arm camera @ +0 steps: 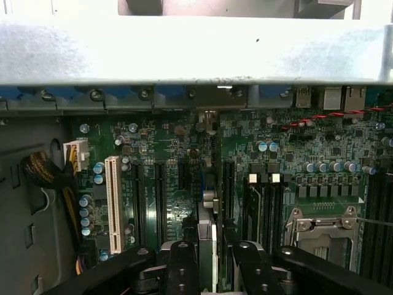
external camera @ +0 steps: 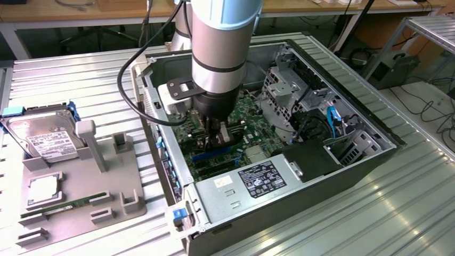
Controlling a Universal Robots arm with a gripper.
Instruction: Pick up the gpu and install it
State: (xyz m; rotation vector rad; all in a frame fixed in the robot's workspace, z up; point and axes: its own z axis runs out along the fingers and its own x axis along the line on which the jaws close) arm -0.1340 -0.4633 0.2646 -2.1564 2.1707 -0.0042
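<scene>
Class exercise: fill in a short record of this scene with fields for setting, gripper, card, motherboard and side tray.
setting: open computer case lying on a ribbed metal table
gripper: gripper down inside the case, closed on the gpu
card: gpu held edge-on, upright above the motherboard slots
motherboard: green board with one white slot and black slots beside it
side tray: grey holder on the exterior view's left, carrying a hard drive

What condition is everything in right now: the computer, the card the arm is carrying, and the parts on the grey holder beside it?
computer case: lying on its side, panel off, motherboard exposed.
gpu: held edge-on between the jaws, inside the case above the motherboard slots.
gripper: shut on the gpu.
white slot: empty.
hard drive: standing tilted in the grey holder.
memory stick: lying in the holder.
</scene>
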